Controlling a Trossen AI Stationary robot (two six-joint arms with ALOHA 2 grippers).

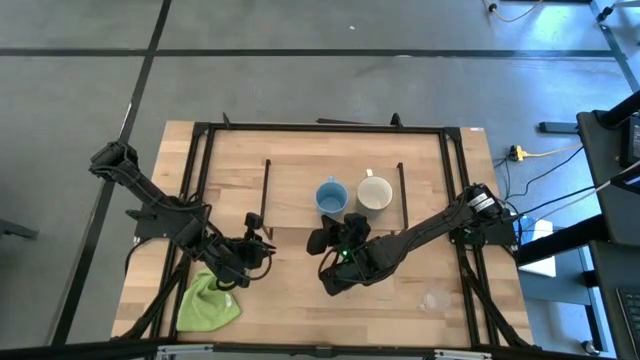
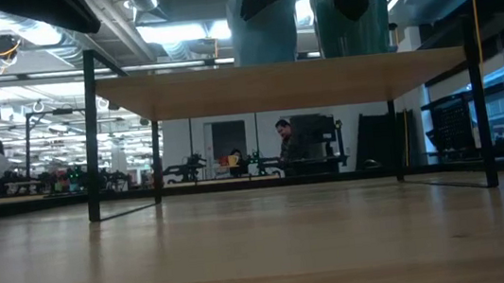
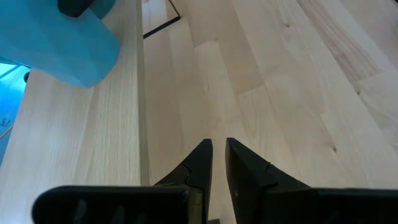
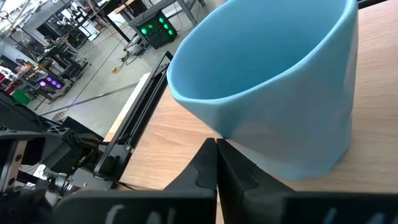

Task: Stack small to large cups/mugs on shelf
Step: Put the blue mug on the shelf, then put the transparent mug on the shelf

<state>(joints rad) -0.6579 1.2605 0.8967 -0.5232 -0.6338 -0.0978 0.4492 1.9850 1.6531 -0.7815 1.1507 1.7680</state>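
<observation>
On the shelf [image 1: 300,185], the light-wood board on its black wire frame in the middle of the worktop [image 1: 440,290], two of the vessels stand side by side, just apart: the light-blue mug [image 1: 331,197] on the left and the cream-white mug [image 1: 374,193] on the right. Both sit upright toward the near half of the board. The small clear glass cup shows faintly in the high view, on the bare wood at the near right of the worktop.

The right tool [image 1: 328,240] sits just at the near side of the light-blue mug, its fingers pressed together with nothing between them; the right wrist view shows the blue mug [image 4: 273,93] looming close beyond the fingertips, tips touching or almost touching its lower wall. The left tool [image 1: 262,243] hovers near the shelf's near-left corner, beside the green cloth [image 1: 208,300] that lies on the near-left of the worktop. Its fingers stand a narrow slit apart over bare wood, pinching nothing.

As a judgement, the task looks partly done: the two handled mugs are up on the shelf, the smaller on the left of the larger, which fits a small-to-large row. What seems left is placing the glass cup at the small end, left of the blue mug, or nudging the blue mug into line.
</observation>
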